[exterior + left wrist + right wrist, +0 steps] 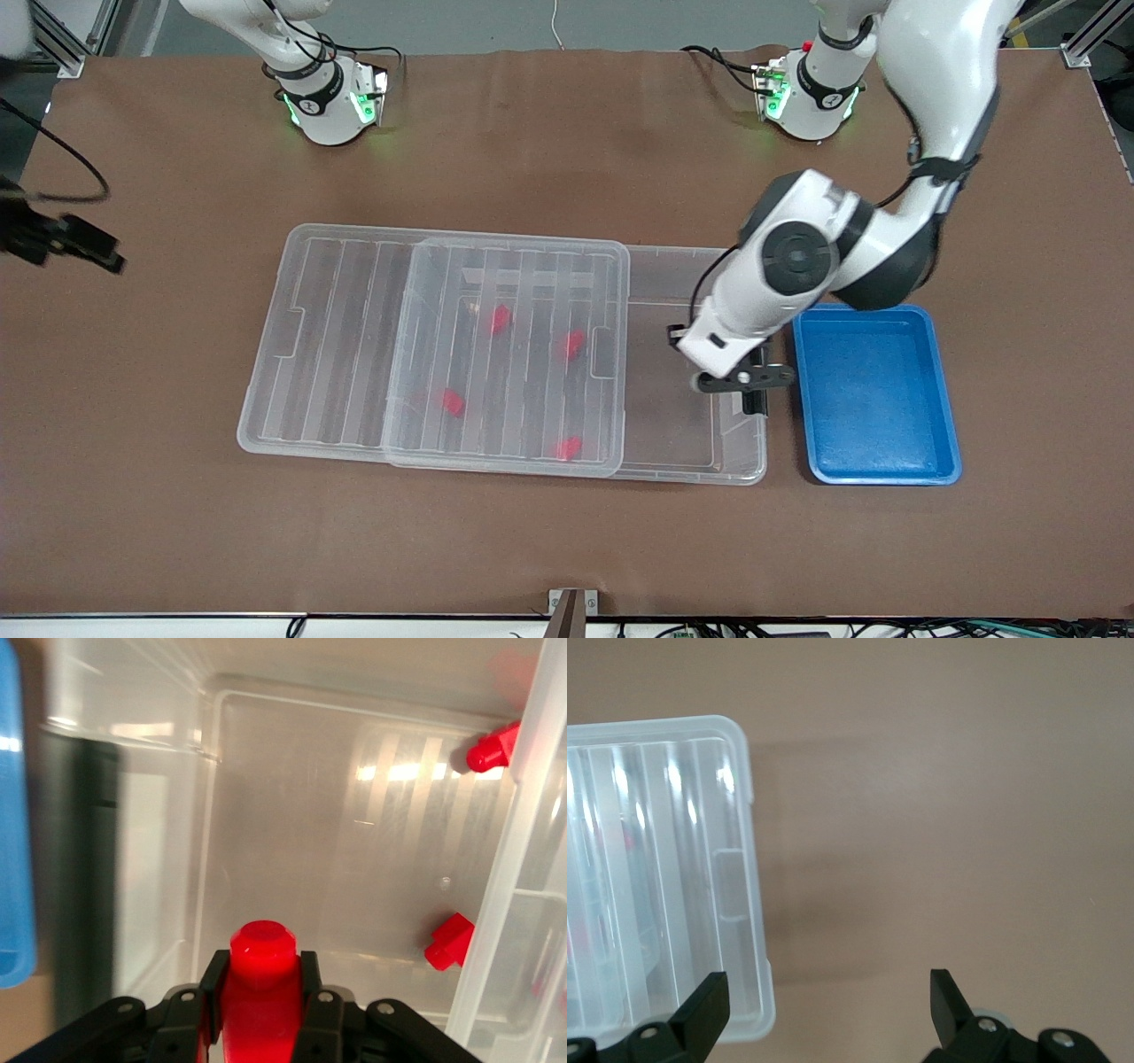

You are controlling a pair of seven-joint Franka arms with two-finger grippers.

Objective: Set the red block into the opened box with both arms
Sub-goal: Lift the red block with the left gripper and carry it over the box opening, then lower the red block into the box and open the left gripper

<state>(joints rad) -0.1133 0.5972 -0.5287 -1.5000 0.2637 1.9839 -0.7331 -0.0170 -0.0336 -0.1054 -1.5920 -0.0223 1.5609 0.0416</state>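
A: Nearest the front camera, what lies on the table (567, 549)?

B: Bare brown surface first, then the box (735, 465), clear plastic, long side across the table. Its ribbed clear lid (354, 337) is slid toward the right arm's end, overhanging that end of the box and leaving the end toward the left arm uncovered. Just beside that uncovered end sits the blue tray (877, 394), nothing in it.

A: Red blocks under the lid?

B: Four seen through it in the front view: one nearest the camera (569, 447), one (453, 402) a little farther, then two more (574, 344) (500, 319). All lie on the box floor.

A: Left gripper?

B: The left gripper (753, 390) is over the uncovered end of the box, at the end wall next to the tray. In the left wrist view its fingers (213, 992) are clamped on the red block (261, 992), nub end pointing down into the box. The block is in the air, not touching the floor.

A: Right gripper?

B: The right gripper (828, 1005) is moving at the right arm's end, over bare table just beside the lid's corner. Jaws wide apart, nothing between them. In the front view only a dark part of it shows at the edge.

A: Farthest?

B: Both arm bases, green lights lit.
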